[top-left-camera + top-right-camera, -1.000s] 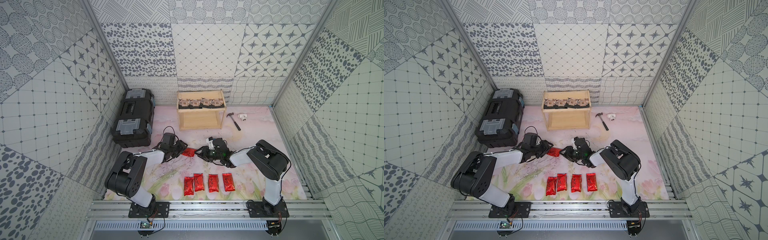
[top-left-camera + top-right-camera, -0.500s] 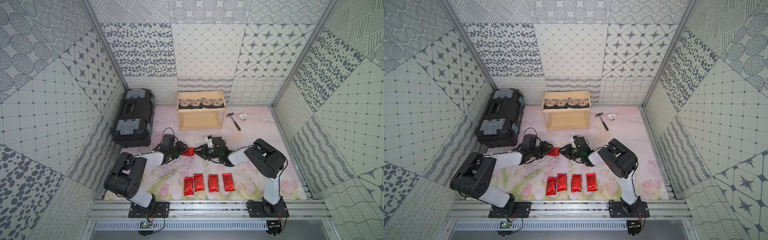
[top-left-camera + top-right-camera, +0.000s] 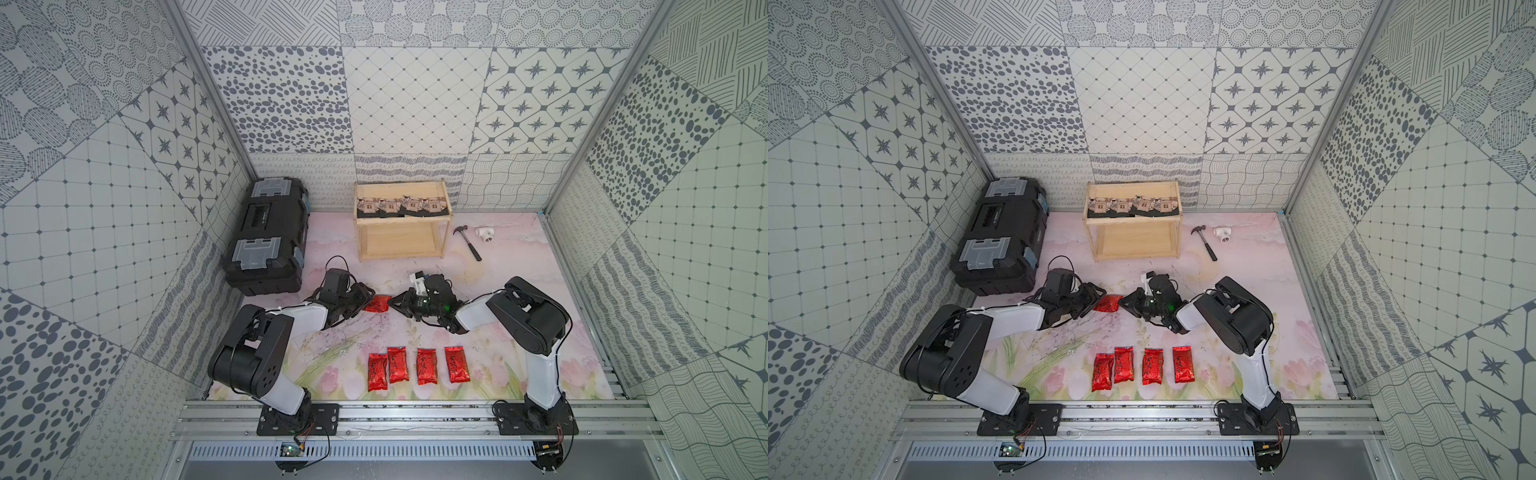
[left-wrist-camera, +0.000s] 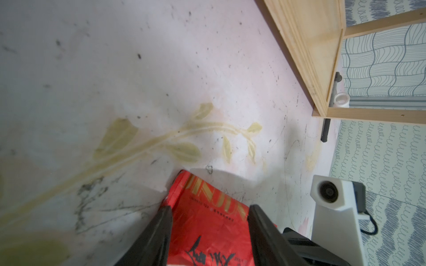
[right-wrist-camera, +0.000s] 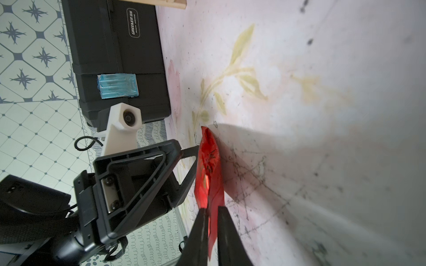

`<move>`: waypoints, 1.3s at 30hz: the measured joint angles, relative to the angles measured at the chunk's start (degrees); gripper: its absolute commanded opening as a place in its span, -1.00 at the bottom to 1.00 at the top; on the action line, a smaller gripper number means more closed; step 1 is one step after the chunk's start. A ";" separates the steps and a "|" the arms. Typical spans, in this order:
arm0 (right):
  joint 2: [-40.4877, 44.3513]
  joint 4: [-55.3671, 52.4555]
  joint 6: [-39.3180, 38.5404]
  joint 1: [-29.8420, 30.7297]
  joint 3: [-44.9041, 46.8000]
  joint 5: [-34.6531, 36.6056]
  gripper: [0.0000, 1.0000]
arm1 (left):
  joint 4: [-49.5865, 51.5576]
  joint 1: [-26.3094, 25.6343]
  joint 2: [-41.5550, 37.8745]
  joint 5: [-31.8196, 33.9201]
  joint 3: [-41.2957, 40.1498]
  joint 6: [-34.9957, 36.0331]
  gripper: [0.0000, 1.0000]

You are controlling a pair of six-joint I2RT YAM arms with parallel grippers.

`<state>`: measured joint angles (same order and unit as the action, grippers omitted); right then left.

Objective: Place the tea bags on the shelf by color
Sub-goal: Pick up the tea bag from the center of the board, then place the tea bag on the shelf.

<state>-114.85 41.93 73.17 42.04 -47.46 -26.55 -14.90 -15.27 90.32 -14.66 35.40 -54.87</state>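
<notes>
Nearest the arm bases, well behind both sets of fingers, four red packets [image 3: 427, 365] lie flat in a row on the desk [image 3: 519, 266], with neither arm touching them. Ahead of them the two arms meet tip to tip over the middle of the desk, with a fifth red packet [image 3: 376, 304] between them. The left fingers [image 4: 159, 235] grasp it across its width, one finger on each long edge. In the left wrist view its printed face fills the gap between them. The right fingers [image 5: 199, 230] are clenched on the thin end of the same packet, pinching the foil edge-on. A shadow falls on the desk beside the packet, so it looks lifted clear. This reads as a handover, with both arms holding at once.

Beyond the fingertips stands the shelf [image 3: 399, 243]. Four black packets [image 3: 401, 206] sit side by side on its upper board, and its lower board is bare. A black toolbox [image 3: 266, 237] stands out past the left fingers, and a hammer [image 3: 469, 243] lies beyond the right ones.

By this layout the black group looks finished. All five red ones are left to place, presumably on the bare lower board, so the task seems a little under halfway.
</notes>
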 measured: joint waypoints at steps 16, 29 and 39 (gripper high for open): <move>-0.24 0.68 0.81 -0.22 0.74 0.26 -1.00 | 0.90 0.00 -3.06 -0.11 0.15 -0.39 0.19; 2.45 6.32 0.35 -1.25 2.62 5.01 -1.00 | 11.08 2.78 -19.34 0.94 2.64 0.09 0.26; 2.75 13.90 0.66 0.70 1.64 20.94 -1.00 | 22.29 6.84 -26.32 0.15 7.06 3.41 0.27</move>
<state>-112.09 55.83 73.82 42.74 -45.82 -5.61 7.40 -8.43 64.01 -14.50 42.46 -51.46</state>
